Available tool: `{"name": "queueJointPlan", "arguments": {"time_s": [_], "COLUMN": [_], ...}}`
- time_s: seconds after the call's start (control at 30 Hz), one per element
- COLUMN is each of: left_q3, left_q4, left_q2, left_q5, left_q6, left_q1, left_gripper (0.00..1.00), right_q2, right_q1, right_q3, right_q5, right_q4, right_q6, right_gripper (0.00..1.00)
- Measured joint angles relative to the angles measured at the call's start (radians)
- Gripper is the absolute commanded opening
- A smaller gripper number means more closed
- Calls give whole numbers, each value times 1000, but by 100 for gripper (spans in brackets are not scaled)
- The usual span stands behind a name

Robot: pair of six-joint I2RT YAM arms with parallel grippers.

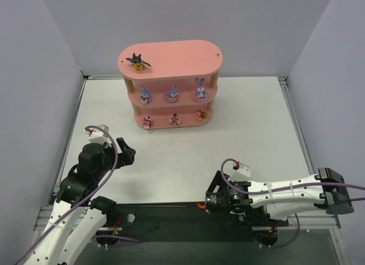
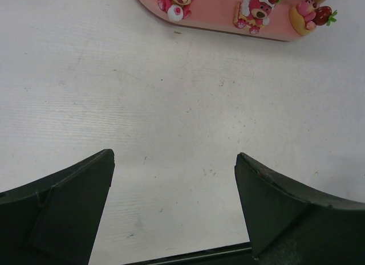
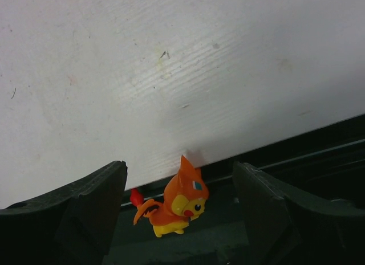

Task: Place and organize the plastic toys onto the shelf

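Observation:
The pink shelf (image 1: 171,57) stands at the back of the table. A black bat-like toy (image 1: 137,61) sits on its top board. Three purple-blue bunnies (image 1: 172,94) line the middle tier, and three red-and-white toys (image 1: 174,119) line the bottom tier (image 2: 217,17). The orange toy (image 3: 177,205) stands upright on the dark rail at the table's near edge (image 1: 200,206). My right gripper (image 3: 179,164) is open, with a finger on either side of the orange toy and touching neither flank. My left gripper (image 2: 174,155) is open over bare table, well short of the shelf, with nothing in it.
Grey walls close in the table on the left, back and right. A black rail (image 1: 171,211) runs along the near edge between the arm bases. White tabletop (image 1: 188,157) lies between the shelf and both grippers.

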Motion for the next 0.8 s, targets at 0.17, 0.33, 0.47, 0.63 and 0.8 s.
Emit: {"name": "queueJointPlan", "arguments": {"time_s": [0.17, 0.33, 0.47, 0.63, 0.8], "left_q3": [0, 0, 0, 0, 0], "left_q4": [0, 0, 0, 0, -1], "left_q2": [-13, -16, -16, -16, -17], "left_q5": [-28, -49, -59, -61, -62], "left_q6": [-6, -18, -19, -19, -19], "left_q1": [0, 0, 0, -4, -4], "left_gripper": [97, 97, 97, 97, 97], "right_q2": [87, 107, 124, 140, 151], "right_q1": [12, 12, 11, 11, 11], "right_q3": [80, 99, 97, 58, 0], "right_q5": [-58, -98, -135, -192, -231], "right_q4": [0, 0, 10, 56, 136], "right_q6": [8, 11, 15, 18, 26], "right_gripper": [75, 72, 68, 62, 59]}}
